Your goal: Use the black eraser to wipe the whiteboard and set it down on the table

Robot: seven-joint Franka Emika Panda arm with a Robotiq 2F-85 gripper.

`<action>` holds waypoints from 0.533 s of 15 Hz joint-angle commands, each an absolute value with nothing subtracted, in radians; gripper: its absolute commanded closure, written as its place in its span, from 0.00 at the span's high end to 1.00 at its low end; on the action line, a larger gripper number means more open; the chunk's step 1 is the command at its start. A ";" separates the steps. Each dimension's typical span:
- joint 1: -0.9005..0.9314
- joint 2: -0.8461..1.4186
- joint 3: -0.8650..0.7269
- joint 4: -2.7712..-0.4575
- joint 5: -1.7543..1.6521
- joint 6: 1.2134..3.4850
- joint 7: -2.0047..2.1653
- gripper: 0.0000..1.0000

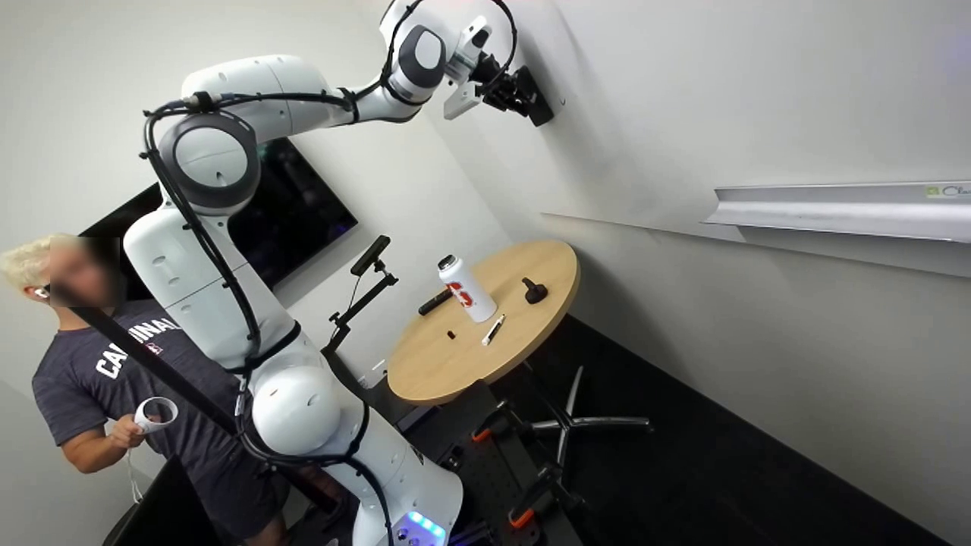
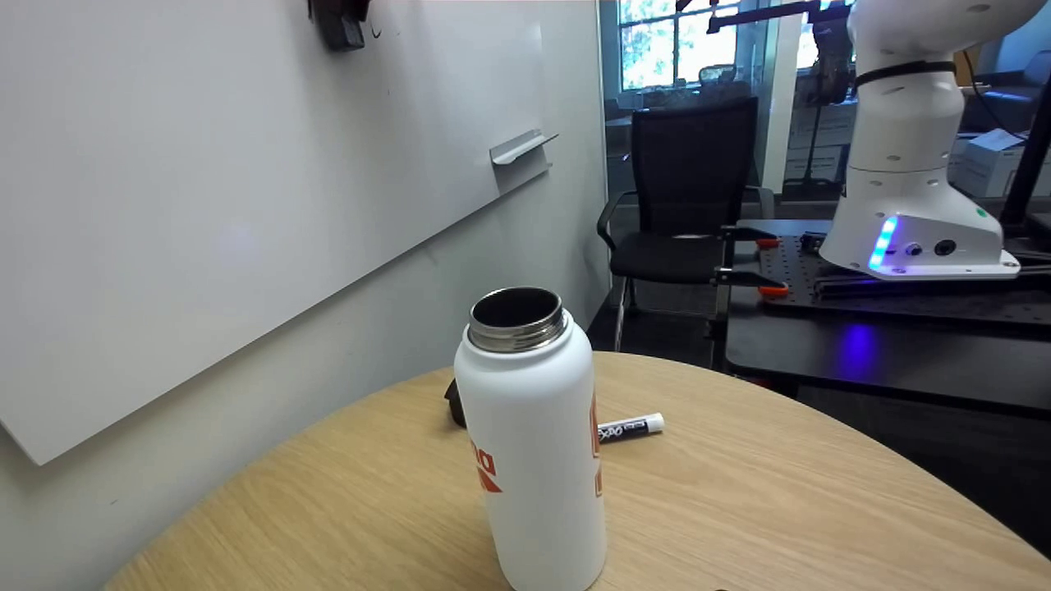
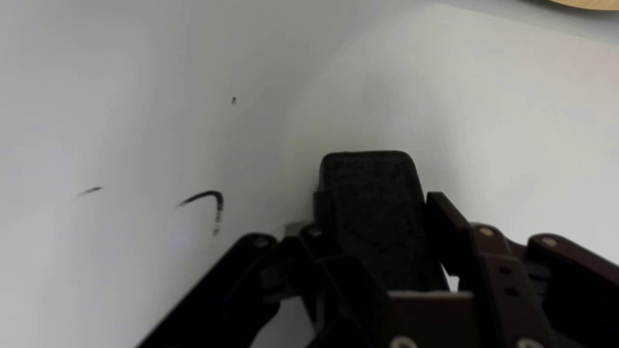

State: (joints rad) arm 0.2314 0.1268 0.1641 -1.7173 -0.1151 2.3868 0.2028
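Observation:
My gripper (image 3: 379, 212) is shut on the black eraser (image 3: 375, 193), with one finger on each long side. In an exterior view my gripper (image 1: 518, 92) holds the eraser (image 1: 537, 98) high up at the whiteboard (image 1: 758, 98). I cannot tell for sure whether the eraser touches the board. The eraser's end (image 2: 341, 31) also shows at the top of an exterior view. In the wrist view a hooked dark mark (image 3: 215, 195), a short dash (image 3: 91, 191) and a tiny dot (image 3: 233, 100) lie left of the eraser. The round tan table (image 1: 428, 371) stands well below.
On the table stand an open white bottle (image 1: 469, 292), a marker (image 1: 494, 331), a black lid (image 1: 535, 291), a dark cylinder (image 1: 435, 302) and a small black cap (image 1: 451, 334). A grey ledge (image 1: 842, 211) juts from the board. A person (image 1: 144, 364) stands behind the arm.

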 commanded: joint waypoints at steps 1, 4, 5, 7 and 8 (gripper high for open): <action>0.187 0.098 0.121 -1.750 -0.130 2.421 0.234 0.27; 0.168 0.079 0.104 -1.778 -0.130 2.431 0.250 0.27; 0.159 0.071 0.099 -1.788 -0.132 2.437 0.254 0.27; 0.145 0.064 0.089 -1.802 -0.135 2.452 0.258 0.27; 0.138 0.063 0.084 -1.808 -0.135 2.458 0.256 0.27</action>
